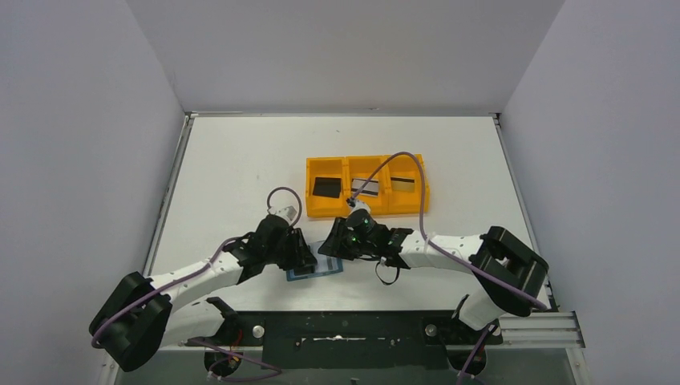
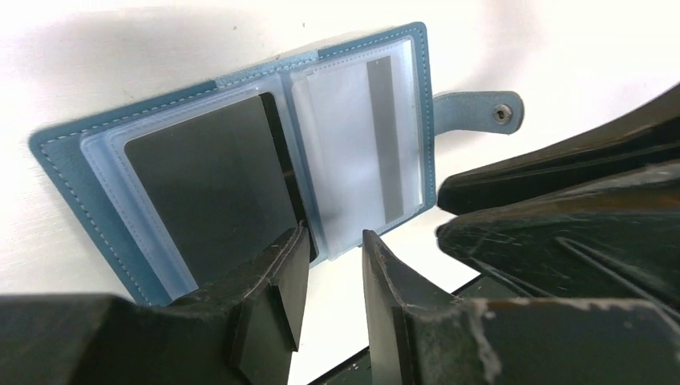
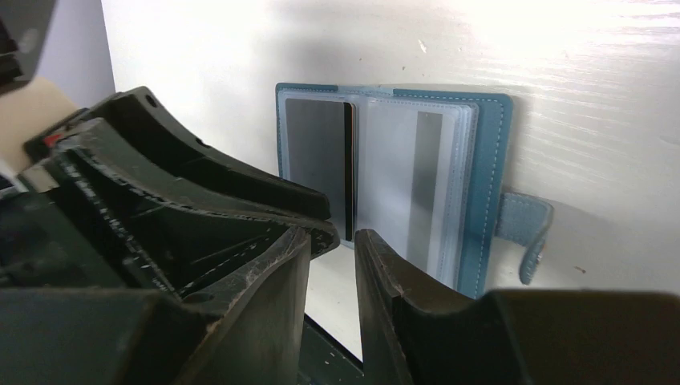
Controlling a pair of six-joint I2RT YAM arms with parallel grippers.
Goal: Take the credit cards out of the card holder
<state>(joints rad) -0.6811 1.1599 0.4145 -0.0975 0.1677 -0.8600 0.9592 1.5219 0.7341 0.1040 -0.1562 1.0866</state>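
Fingers [image 2: 277, 281] of the left gripper [image 2: 334, 238] stand slightly apart with nothing between them, tips right at the near edge of the small teal-blue folding card holder [image 2: 240, 76], which lies open on the white counter [image 1: 240, 176]. Same for the right gripper [image 3: 333, 234]: narrow gap, empty. Wrist views show a black credit card [image 2: 208, 184] and a silver-grey striped card [image 2: 361, 136] in clear sleeves. Only the top view shows the orange three-compartment tray [image 1: 366, 210] with loose cards [image 1: 326, 187] in its compartments.
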